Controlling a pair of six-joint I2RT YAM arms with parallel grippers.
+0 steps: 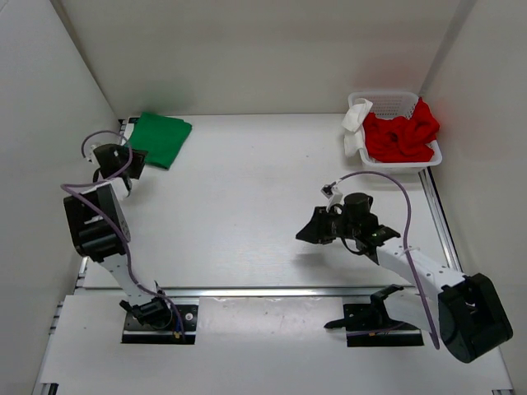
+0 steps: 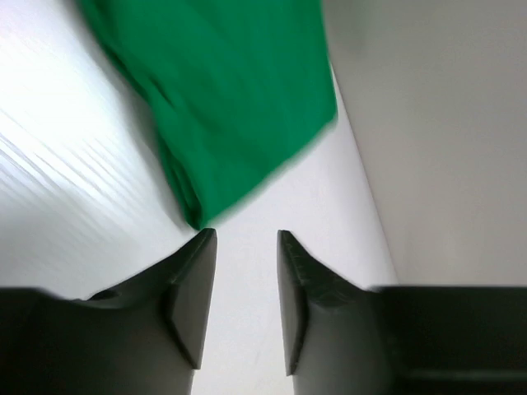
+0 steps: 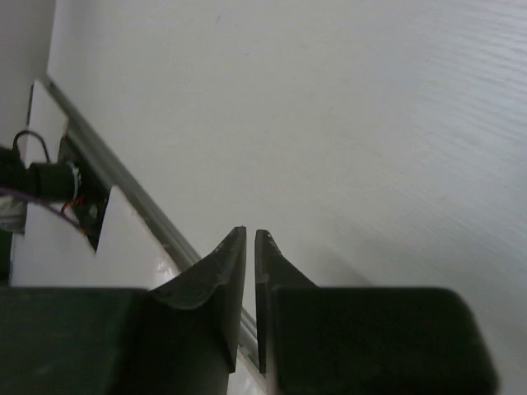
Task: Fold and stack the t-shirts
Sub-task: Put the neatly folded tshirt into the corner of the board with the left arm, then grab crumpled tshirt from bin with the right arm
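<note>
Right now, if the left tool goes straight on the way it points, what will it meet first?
Probably the green t-shirt: its near corner lies just ahead of the left tool. The tool's height over the table is unclear.

Bright, even light; glare on the tabletop (image 2: 58,164) at 9 o'clock in the left wrist view, green t-shirt (image 2: 230,90) blurred.

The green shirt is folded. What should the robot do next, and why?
Probably move the right arm's fingers to the white plastic mesh basket and grab the crumpled red cloth t-shirt: they hold nothing, and the bright green cloth t-shirt already lies folded.
</note>
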